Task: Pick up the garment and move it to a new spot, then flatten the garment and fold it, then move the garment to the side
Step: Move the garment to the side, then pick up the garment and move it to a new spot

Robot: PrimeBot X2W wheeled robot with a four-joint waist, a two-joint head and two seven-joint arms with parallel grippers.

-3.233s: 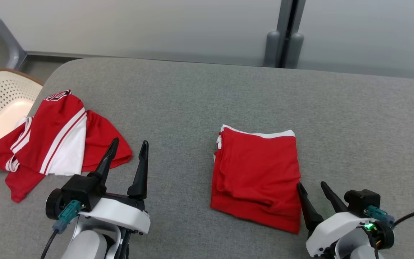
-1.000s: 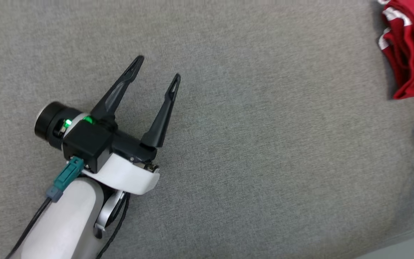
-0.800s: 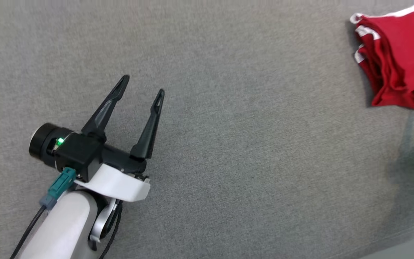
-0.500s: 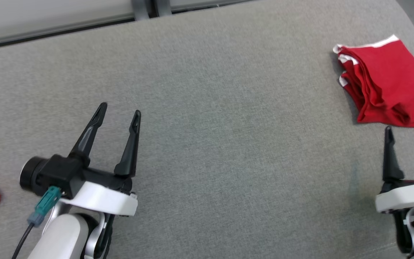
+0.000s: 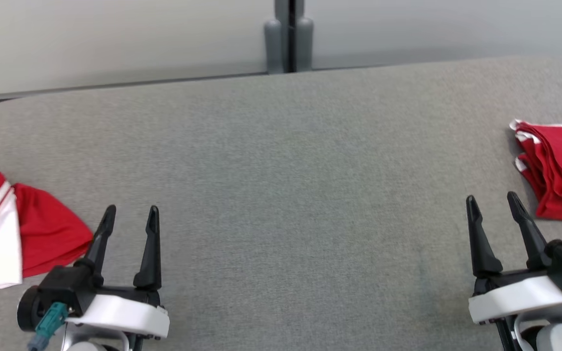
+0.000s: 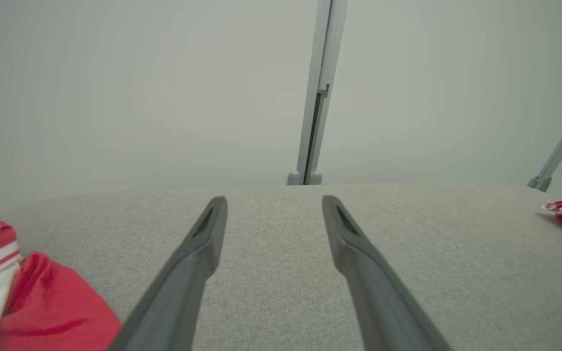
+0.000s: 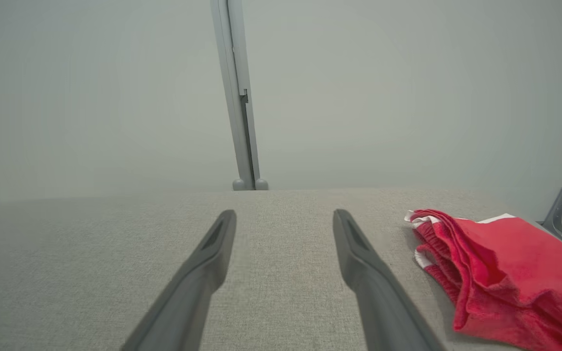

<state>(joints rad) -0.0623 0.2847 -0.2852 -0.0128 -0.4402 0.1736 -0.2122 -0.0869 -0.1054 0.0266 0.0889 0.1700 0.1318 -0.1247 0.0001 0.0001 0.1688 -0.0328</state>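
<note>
On the grey table [image 5: 281, 146], folded garment [image 5: 561, 170] far right; left gripper [image 5: 131, 210], right gripper [image 5: 491, 199] wide apart, empty

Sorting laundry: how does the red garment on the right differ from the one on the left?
The right garment is folded into a layered stack; the left garment lies loose, unfolded. The right garment shows thin white trim; the left garment a broad white panel with stripes. Both are red with white.
</note>
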